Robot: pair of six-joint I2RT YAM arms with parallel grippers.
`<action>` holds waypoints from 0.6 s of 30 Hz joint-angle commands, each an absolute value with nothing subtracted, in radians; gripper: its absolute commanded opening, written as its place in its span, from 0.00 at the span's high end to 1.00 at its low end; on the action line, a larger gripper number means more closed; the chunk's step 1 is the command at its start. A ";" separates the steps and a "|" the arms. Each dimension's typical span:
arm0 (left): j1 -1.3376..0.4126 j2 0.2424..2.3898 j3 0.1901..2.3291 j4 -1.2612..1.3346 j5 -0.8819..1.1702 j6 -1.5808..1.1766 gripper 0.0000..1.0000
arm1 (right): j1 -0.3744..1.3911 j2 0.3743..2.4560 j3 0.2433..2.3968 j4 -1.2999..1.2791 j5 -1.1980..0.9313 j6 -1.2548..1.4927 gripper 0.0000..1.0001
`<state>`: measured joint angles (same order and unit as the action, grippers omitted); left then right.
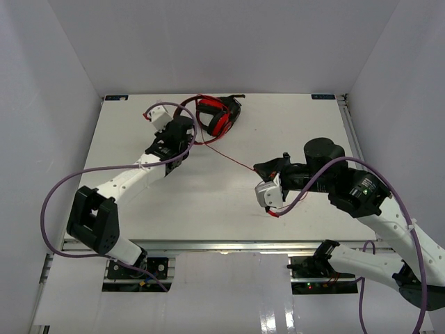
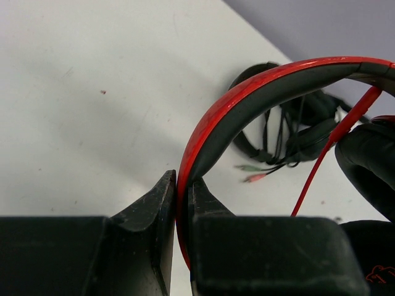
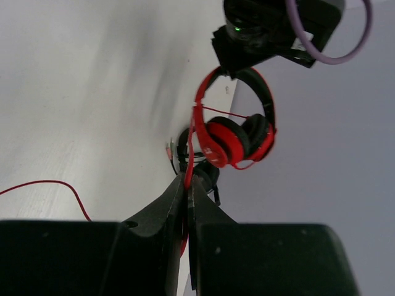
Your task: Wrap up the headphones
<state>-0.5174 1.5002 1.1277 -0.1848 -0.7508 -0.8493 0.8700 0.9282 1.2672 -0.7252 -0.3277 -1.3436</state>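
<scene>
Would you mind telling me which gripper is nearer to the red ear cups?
Left. The left gripper clamps the headband right beside the ear cups; the right gripper pinches the cable out at mid-table.

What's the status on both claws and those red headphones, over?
Left gripper shut on headband. Right gripper shut on red cable, stretched straight. Black headphones lying just behind red headphones.
</scene>
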 commanded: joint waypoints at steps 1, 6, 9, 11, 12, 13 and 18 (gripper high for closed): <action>-0.577 1.477 1.093 -0.096 -0.752 -0.718 1.00 | 0.867 0.938 1.296 -0.574 -0.220 -1.311 0.92; -0.667 1.434 1.011 -0.011 -0.679 -0.522 1.00 | 0.853 0.950 1.262 -0.420 -0.104 -1.297 0.92; -0.712 1.373 0.952 0.063 -0.587 -0.424 1.00 | 0.833 0.964 1.248 -0.372 -0.093 -1.276 0.92; -0.732 1.323 0.923 0.092 -0.518 -0.386 1.00 | 0.811 0.979 1.240 -0.364 -0.108 -1.256 0.92; -0.738 1.296 0.905 0.107 -0.475 -0.371 1.00 | 0.800 0.985 1.231 -0.362 -0.118 -1.248 0.92; -0.745 1.268 0.886 0.123 -0.433 -0.359 1.00 | 0.789 0.990 1.219 -0.359 -0.127 -1.240 0.92; -0.756 1.161 0.831 0.153 -0.211 -0.345 1.00 | 0.709 1.011 1.158 -0.360 -0.223 -1.161 0.92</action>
<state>-0.7505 1.2951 0.8402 0.0080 -0.4312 -0.3758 0.7706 0.9963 1.1998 -0.4159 -0.1512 -1.2504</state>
